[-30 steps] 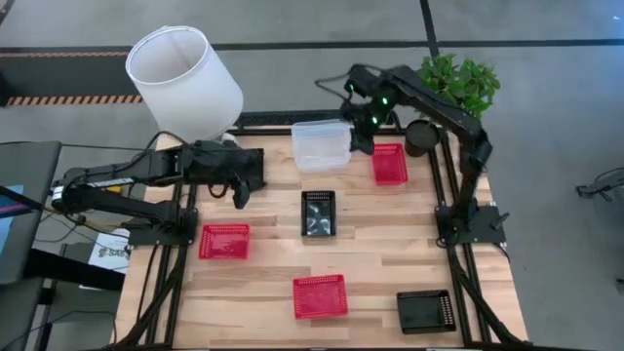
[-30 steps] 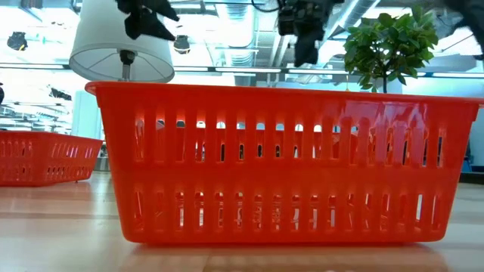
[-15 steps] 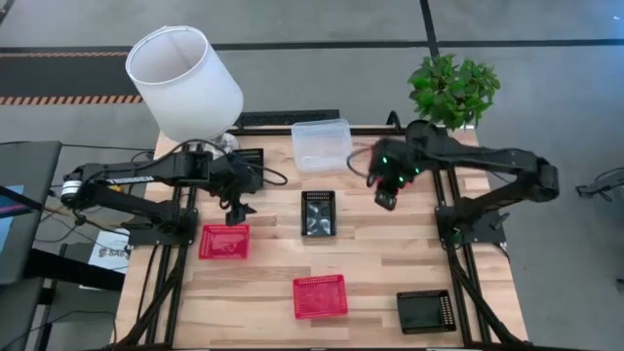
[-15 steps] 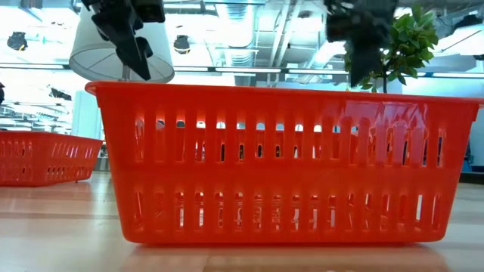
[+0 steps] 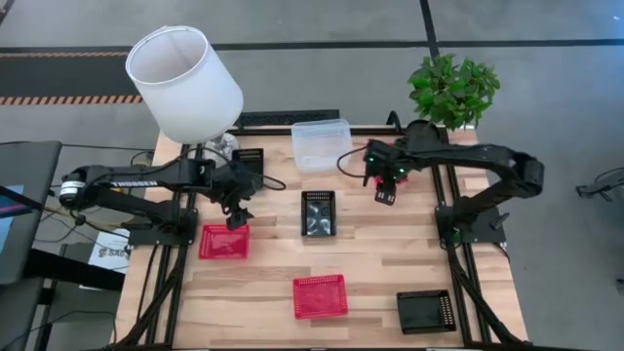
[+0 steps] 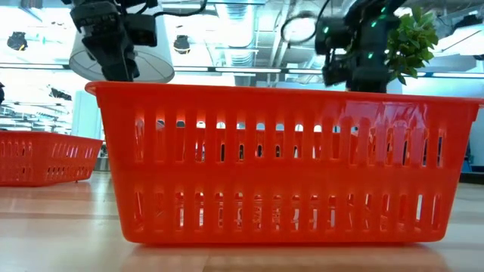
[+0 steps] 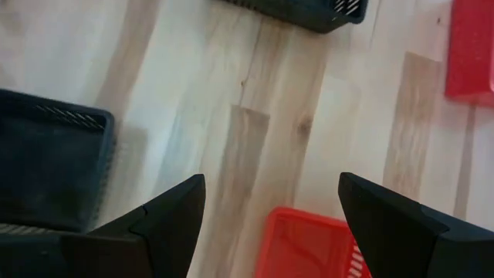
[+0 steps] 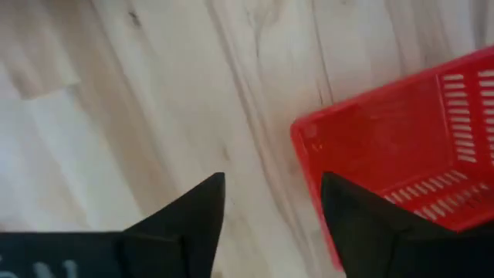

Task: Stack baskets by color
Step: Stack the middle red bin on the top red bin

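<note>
My left gripper (image 5: 237, 216) hangs open, pointing down over the far edge of a red basket (image 5: 224, 241) at the table's left; that basket's corner (image 7: 309, 239) shows between its fingers. My right gripper (image 5: 383, 195) is open above the table's far right, beside the corner of another red basket (image 8: 401, 154), which my arm mostly hides in the high view. A third red basket (image 5: 320, 295) rests on its base near the front. Black baskets sit at the centre (image 5: 318, 213), front right (image 5: 426, 311) and far left (image 5: 249, 159). A clear basket (image 5: 322, 144) stands at the far edge.
A white lamp (image 5: 185, 83) stands at the far left corner and a potted plant (image 5: 450, 90) at the far right. Bare wood lies between the centre black basket and the front red one. In the low view the front red basket (image 6: 280, 162) blocks most of the table.
My right gripper has swung from beside the clear basket toward the table's near edge and dropped low over the far right red basket, tipping further downward. My left gripper has sunk and tipped down toward the left red basket.
</note>
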### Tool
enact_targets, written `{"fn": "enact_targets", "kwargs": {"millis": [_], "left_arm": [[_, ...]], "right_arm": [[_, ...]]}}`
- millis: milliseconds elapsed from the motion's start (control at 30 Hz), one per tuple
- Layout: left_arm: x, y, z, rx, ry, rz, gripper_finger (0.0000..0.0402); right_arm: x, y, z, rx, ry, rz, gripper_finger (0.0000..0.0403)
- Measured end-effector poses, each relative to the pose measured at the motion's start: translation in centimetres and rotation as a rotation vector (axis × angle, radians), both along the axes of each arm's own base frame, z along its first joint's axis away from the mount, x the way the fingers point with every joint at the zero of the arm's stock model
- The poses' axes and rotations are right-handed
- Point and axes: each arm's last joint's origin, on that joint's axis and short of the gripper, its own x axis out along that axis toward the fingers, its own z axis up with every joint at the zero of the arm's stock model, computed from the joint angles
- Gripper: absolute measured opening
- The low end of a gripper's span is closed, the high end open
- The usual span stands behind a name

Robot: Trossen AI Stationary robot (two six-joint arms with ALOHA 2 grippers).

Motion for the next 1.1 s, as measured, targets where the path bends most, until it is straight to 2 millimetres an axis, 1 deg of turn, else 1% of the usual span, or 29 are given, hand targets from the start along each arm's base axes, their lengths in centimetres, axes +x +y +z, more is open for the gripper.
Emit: {"fn": "enact_targets", "kwargs": {"millis": [100, 233, 300, 400, 500, 667, 733, 900, 1033, 1100], "left_arm": [[0.3, -0.5, -0.4, -0.02, -0.027, 0.014, 0.0283], [0.5, -1.5, -0.9, -0.031, -0.043, 0.006, 0.0283], [0.5, -2.0, -1.0, -0.025, -0.033, 0.013, 0.0283], [0.5, -2.6, -1.0, -0.006, -0.032, 0.035, 0.0283], [0.3, -3.1, -1.0, 0.027, -0.021, 0.061, 0.0283], [-0.2, -3.9, -1.3, 0.044, 0.032, 0.037, 0.0283], [-0.6, -4.2, -1.5, 0.062, 0.073, 0.001, 0.0283], [-1.8, -4.4, -2.0, 0.135, 0.208, -0.159, 0.0283], [-1.9, -4.4, -2.2, 0.154, 0.223, -0.223, 0.0283], [-1.9, -4.4, -3.2, 0.147, 0.216, -0.238, 0.0283]], "right_arm": [[0.6, -0.9, -1.7, 0.017, 0.069, 0.021, 0.0247], [1.0, -2.3, -3.4, 0.037, 0.115, 0.01, 0.0248], [1.1, -2.8, -3.8, 0.039, 0.118, -0.006, 0.0248], [0.9, -3.2, -3.8, 0.044, 0.116, -0.028, 0.0248], [0.6, -3.0, -3.0, 0.044, 0.079, -0.05, 0.0248], [0.0, -1.9, -0.7, 0.028, -0.021, -0.109, 0.0248], [-0.2, -1.2, 0.3, 0.036, -0.076, -0.122, 0.0248], [-0.5, 1.0, 2.4, 0.031, -0.184, -0.126, 0.0248], [-0.6, 2.7, 3.3, 0.035, -0.237, -0.132, 0.0248], [-0.5, 3.5, 3.6, 0.044, -0.255, -0.133, 0.0248]]}}
